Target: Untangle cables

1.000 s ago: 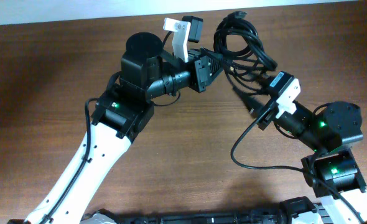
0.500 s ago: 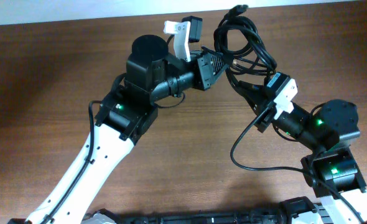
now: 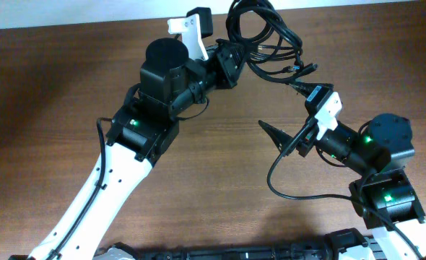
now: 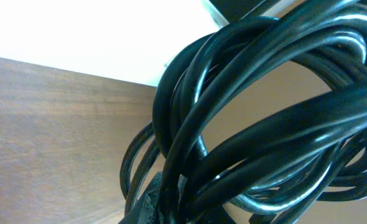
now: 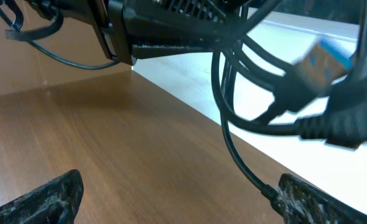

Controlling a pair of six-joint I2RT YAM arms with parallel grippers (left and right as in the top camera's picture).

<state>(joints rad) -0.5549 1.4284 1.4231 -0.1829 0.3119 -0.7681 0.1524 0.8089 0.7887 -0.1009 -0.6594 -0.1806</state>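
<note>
Black cables point(image 3: 265, 35) hang knotted at the desk's point(image 3: 54, 87) twelve o'clock edge, pinched in your left tool point(image 3: 231, 59), probably by a few strands. Your right tool point(image 3: 278, 106) gapes wide and empty at their five o'clock. They look light, limp and slippery, so take a loose plug-end strand, not the knot.

Overhead: fixed above, looks straight down at the table point(image 3: 47, 87); near edge at frame bottom, far edge at top, both arms in view. Left wrist: pressed right up to the cables point(image 4: 252, 112), faces across the wood toward the far edge, frame mostly filled by the bundle. Right wrist: high over the table, faces far-left, right gripper point(image 5: 183, 198) fingertips in both lower corners, cables hanging across upper right. Shared by all three: cables, far table edge.
</note>
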